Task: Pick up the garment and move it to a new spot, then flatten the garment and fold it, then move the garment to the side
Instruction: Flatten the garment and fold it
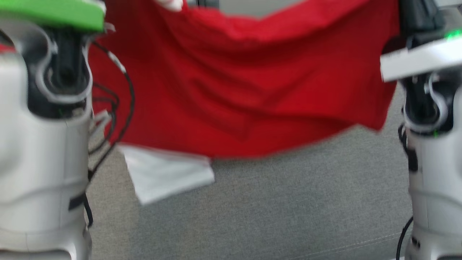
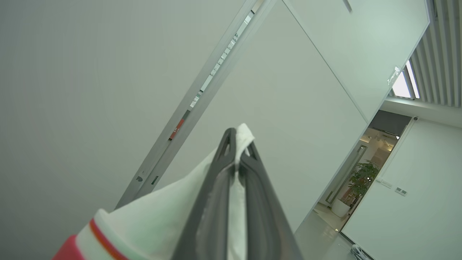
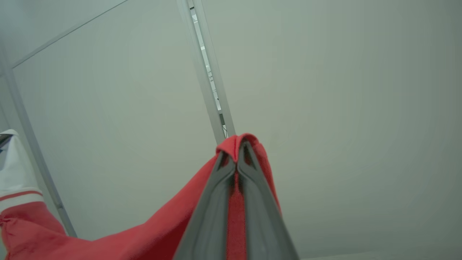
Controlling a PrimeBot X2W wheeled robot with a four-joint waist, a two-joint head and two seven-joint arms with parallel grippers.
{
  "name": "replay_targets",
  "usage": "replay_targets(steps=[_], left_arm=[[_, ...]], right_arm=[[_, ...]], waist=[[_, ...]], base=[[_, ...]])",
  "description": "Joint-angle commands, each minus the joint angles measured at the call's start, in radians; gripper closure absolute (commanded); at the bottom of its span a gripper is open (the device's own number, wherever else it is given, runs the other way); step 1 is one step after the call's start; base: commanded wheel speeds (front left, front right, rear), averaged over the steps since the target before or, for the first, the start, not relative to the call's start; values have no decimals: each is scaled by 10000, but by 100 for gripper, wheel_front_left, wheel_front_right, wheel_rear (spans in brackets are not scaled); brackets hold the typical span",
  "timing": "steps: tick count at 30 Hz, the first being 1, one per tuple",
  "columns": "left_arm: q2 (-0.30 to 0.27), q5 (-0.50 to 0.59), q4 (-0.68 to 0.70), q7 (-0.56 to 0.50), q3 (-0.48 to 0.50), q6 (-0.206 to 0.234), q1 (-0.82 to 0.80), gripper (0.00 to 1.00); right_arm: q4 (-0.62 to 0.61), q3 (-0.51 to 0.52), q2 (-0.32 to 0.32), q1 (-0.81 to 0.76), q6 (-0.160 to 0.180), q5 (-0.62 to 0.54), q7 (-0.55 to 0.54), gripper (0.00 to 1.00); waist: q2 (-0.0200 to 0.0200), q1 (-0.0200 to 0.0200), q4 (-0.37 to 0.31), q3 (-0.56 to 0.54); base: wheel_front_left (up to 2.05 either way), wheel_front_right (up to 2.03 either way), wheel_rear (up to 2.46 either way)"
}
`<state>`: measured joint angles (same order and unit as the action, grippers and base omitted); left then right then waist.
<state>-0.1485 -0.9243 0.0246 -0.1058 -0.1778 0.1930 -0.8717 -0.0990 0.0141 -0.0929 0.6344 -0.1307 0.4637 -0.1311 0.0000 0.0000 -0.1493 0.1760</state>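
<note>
the left gripper (image 2: 238, 142) had its dark fingers pinched together on a white part of the garment (image 2: 155, 220), and the right gripper (image 3: 237, 151) was clamped on a red edge. between the two pale forearms (image 1: 39, 162) the garment hung spread in the air above the grey cloth surface (image 1: 288, 216). a white piece (image 1: 166, 177), perhaps a sleeve, dangled at its lower left in the blurred head view.

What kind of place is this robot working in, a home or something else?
Probably an office or lab: plain white wall panels, a slatted ceiling, and a doorway onto a hall with a potted plant.
</note>
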Motion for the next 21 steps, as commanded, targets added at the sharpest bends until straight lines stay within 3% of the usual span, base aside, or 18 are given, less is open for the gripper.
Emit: replay_targets(steps=[1,3,6,9,17,21], left_arm=[[59,136,-637,311,202,27,-1142,100],[308,260,-1606,950,466,11,-2771,100],[375,571,-2962,2106,626,-538,-4425,100],[436,766,-3996,2945,605,-1192,-5186,100],[715,1037,-6225,3608,48,-2300,-4195,100],[859,1182,-6849,3696,-126,-2677,-3425,100]], right_arm=[[714,42,3,1250,0,-396,337,100],[1919,125,55,3007,0,-907,768,100],[3689,312,214,5107,0,-1456,1520,100],[5231,601,305,6264,0,-2043,2287,100],[9022,1323,334,6771,0,-3352,3642,100],[10252,1529,344,6570,0,-3725,3908,100]], waist=[[0,0,-118,1767],[0,0,2,2313],[0,0,156,2915],[0,0,395,3338],[0,0,1261,4863],[0,0,1382,5205]], base=[[0,0,0],[0,0,0],[0,0,0],[0,0,0],[0,0,0],[0,0,0]])
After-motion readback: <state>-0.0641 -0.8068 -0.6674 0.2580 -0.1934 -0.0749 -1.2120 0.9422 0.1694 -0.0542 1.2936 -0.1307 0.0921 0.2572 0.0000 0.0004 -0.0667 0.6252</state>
